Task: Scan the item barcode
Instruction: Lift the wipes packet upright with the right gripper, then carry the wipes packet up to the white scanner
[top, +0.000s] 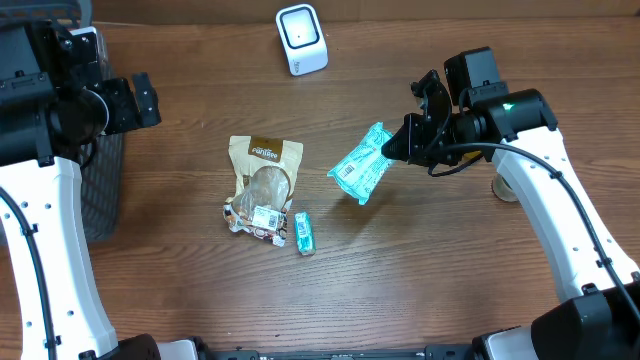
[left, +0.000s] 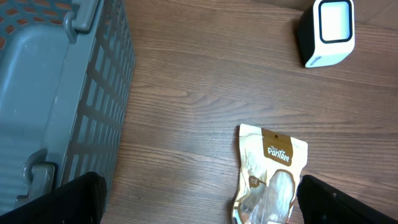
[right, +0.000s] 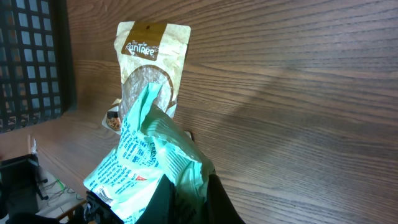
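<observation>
A tan pouch (top: 265, 165) with a brown top lies flat on the brown wooden desk (top: 420, 290). Something crinkled with a white label (top: 262, 216) sits at the pouch's bottom edge. It is hard to tell if it is part of the pouch. A little green packet (top: 303, 232) lies just beside the pouch's lower right corner. A grey basket (top: 104, 190) with grid walls stands well to the left of the pouch.
</observation>
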